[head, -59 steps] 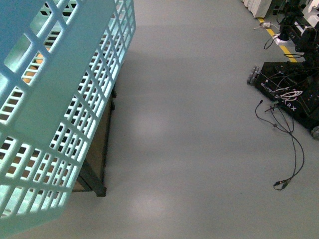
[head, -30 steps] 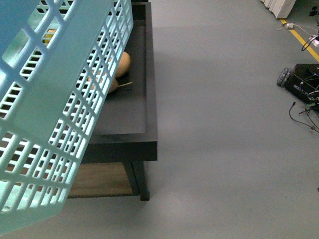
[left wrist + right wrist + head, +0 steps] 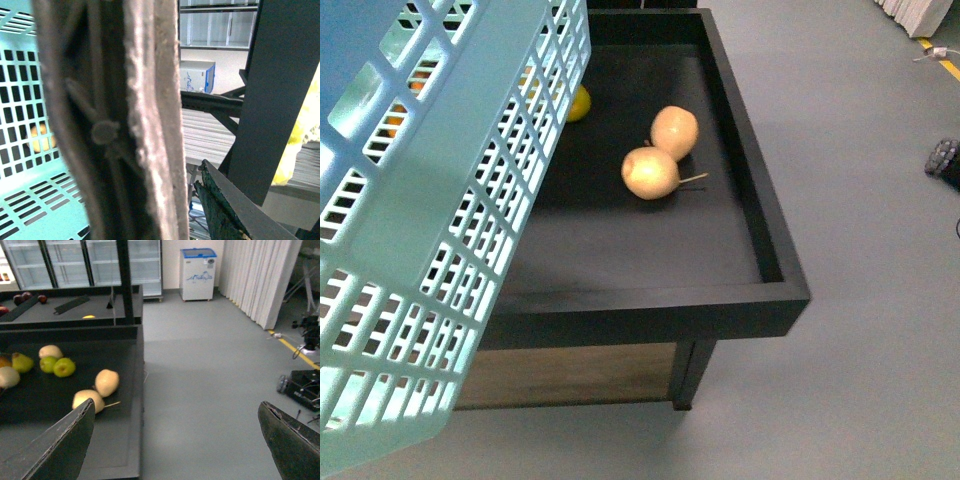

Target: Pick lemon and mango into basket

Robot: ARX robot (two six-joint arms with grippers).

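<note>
The basket [image 3: 470,200] hangs tilted close to the front camera and covers the left part of the tabletop [image 3: 650,305]. Its brown handle [image 3: 125,125] fills the left wrist view. Only one finger of your left hand [image 3: 210,205] shows beside it, so you cannot tell whether that hand is clamped. Your right hand [image 3: 177,440] is wide apart with nothing between its fingers.

A yellow-green fruit, probably the lemon [image 3: 579,103], peeks out from behind the basket wall at the far side. It is too hidden to be sure. The mango cannot be made out. The orange patches [image 3: 395,122] seen through the slots may or may not be it.

Expect the lemon to be light, firm and quick to roll, so close across its short middle. The mango should be heavier, with smooth skin that can slip and flesh that can bruise. Grip it across its widest part, not the tapered tip.

The tabletop has a raised black rim, so come in from above. Two pale fruits [image 3: 651,172] touch each other mid-tabletop, between your right hand and the yellow-green fruit. Bare floor [image 3: 860,200] to the right gives free room.
</note>
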